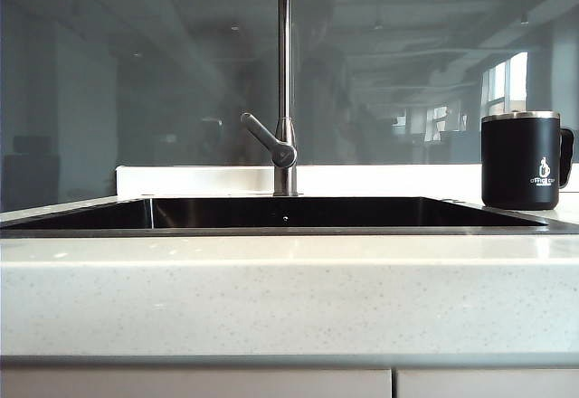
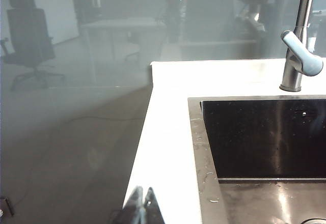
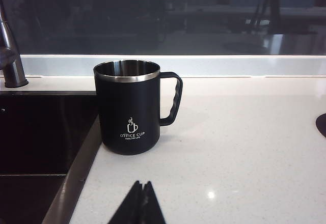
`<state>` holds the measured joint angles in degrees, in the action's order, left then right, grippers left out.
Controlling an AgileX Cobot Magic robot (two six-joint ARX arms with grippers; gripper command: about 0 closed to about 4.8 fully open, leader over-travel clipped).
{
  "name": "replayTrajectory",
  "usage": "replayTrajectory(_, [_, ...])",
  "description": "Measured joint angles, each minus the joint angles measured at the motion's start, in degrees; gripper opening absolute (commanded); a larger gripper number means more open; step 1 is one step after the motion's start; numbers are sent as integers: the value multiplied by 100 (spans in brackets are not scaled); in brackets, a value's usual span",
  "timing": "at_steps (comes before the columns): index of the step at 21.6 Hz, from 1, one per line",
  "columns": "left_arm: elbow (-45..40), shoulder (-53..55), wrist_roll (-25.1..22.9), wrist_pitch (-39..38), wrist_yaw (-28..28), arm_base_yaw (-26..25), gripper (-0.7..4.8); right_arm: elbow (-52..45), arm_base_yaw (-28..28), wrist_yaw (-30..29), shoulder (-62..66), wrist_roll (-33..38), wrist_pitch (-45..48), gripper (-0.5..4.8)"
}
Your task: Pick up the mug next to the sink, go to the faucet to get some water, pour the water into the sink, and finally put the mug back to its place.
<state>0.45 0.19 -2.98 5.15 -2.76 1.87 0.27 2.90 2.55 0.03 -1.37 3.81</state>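
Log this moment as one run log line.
stage: before pickup | mug: upright on counter right of sink | left gripper: shut | right gripper: shut, short of mug

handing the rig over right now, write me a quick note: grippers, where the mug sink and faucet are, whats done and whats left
Left gripper: shut, empty, hovering off the sink's left end.
Right gripper: shut, empty, over the countertop just short of the mug.
Mug: upright on the countertop just right of the sink, handle pointing away from the basin, untouched.
Faucet: behind the sink at mid-width, lever angled to the left in the exterior view; no water visible running.
Done: nothing yet.
Left: open the fingers and grasp the mug, take it to the faucet for water, pour it into the sink, set the mug back in its place.
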Motion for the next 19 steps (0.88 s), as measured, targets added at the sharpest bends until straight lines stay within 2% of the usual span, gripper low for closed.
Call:
replayTrajectory(11, [0, 0, 0, -15, 17, 0, -4, 0, 0, -4, 0, 9, 15, -9])
replayTrajectory(14, [0, 2, 33, 50, 28, 0, -4, 0, 0, 24, 2, 769, 470, -9])
replayTrajectory(16, [-2, 7, 452, 645, 96, 0, -4, 22, 0, 560, 114, 1578, 1193, -9])
replayTrajectory(17, [7, 7, 553, 1027, 107, 0, -4, 131, 4, 828, 249, 1805, 1226, -9])
replayTrajectory(19, [173, 55, 605, 1252, 2, 0, -4, 544, 13, 1110, 780, 1919, 1285, -9])
